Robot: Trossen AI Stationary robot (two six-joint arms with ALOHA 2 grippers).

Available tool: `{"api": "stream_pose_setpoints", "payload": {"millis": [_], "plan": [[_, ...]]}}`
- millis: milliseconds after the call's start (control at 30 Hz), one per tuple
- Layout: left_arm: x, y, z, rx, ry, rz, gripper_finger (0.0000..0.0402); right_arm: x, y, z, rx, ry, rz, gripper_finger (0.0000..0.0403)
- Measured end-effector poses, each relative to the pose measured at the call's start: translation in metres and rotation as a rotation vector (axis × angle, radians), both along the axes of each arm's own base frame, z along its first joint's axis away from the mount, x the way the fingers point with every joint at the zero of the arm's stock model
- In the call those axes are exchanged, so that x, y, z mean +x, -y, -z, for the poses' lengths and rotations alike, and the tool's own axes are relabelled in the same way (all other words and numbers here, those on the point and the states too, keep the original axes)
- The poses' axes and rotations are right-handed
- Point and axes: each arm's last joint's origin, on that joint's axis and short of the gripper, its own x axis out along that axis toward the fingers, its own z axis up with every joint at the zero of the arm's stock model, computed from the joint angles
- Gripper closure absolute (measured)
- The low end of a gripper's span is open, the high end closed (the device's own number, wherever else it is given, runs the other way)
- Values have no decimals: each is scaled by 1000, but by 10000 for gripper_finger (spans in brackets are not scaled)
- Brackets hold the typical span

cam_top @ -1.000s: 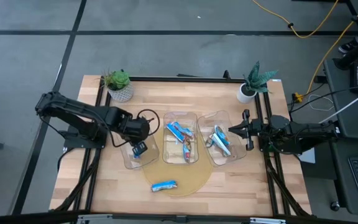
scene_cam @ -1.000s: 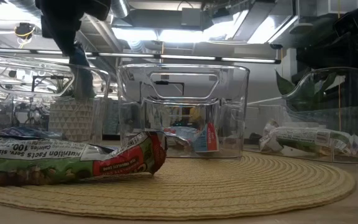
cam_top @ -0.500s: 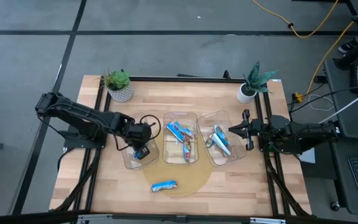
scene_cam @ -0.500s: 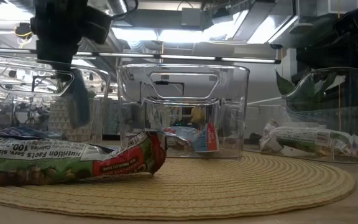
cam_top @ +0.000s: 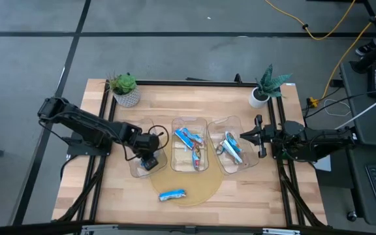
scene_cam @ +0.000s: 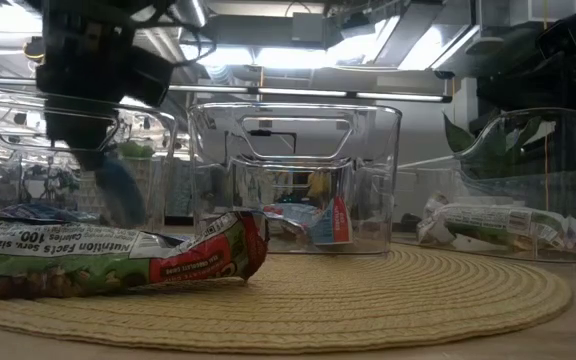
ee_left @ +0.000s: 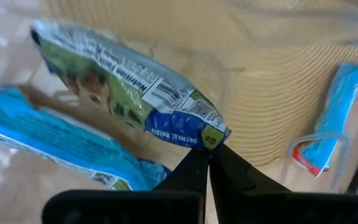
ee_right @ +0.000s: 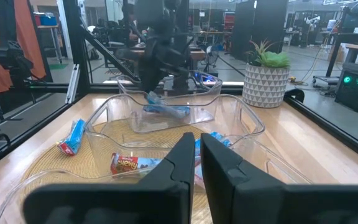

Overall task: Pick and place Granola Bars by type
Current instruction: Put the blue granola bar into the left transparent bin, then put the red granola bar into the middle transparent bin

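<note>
High view: three clear bins sit in a row on the bench, and the middle bin serves as the landmark here. The left pincer hangs down inside the left bin, just left of the middle bin. In the left wrist view its fingers are pinched on one end of a green-and-blue granola bar, with a bright blue bar lying in the bin beside it.

The right pincer waits at the far rim of the right bin, on the other side of the middle bin, fingers closed on nothing as its own wrist view shows. The middle bin holds blue-and-white and reddish bars; the right bin holds a few more. One blue bar lies loose on the woven mat, in front of the middle bin.

The step looks like dropping the held bar into the left bin. To do it well, the wrapper should be low, clear of the bin wall and over open floor before the fingers part, since the pinch is only at the wrapper's tip and the bar could swing or snag. Then lift straight up.
</note>
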Motion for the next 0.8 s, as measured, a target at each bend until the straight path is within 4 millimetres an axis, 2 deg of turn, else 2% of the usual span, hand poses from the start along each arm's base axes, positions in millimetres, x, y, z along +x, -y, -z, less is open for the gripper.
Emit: {"api": "stream_pose_setpoints", "payload": {"millis": [200,500,800], "plan": [[-6,0,14,-36,-32,-11,400,0,0,0,0,0,0,372],[-6,1,14,-71,-26,30,394,0,0,0,0,0,0,372],[-6,1,14,-73,-29,18,293,0,0,0,0,0,0,372]]}}
